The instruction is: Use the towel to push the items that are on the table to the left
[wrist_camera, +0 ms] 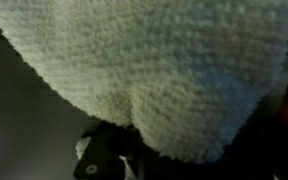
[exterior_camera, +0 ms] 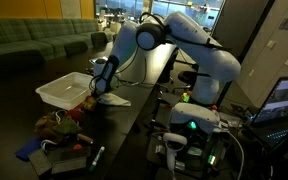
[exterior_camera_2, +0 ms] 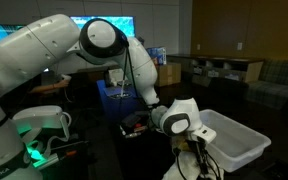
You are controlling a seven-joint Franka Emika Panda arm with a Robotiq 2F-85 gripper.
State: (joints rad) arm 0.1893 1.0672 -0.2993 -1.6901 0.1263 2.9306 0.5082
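Wrist view: towel point(wrist_camera: 154, 70) fills frame, bunched in shut pincer point(exterior_camera: 100, 84) — jaws clamp it. Exterior view: pincer low over table point(exterior_camera: 126, 126), just right of tray point(exterior_camera: 69, 88); items point(exterior_camera: 59, 125) lie nearer camera, slightly left of pincer — sweep likely needs towel set down right of items.

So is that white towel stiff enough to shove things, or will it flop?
Probably floppy: in the wrist view the towel sags in a rounded fold. Its nubby, looped surface should grip rather than slide.
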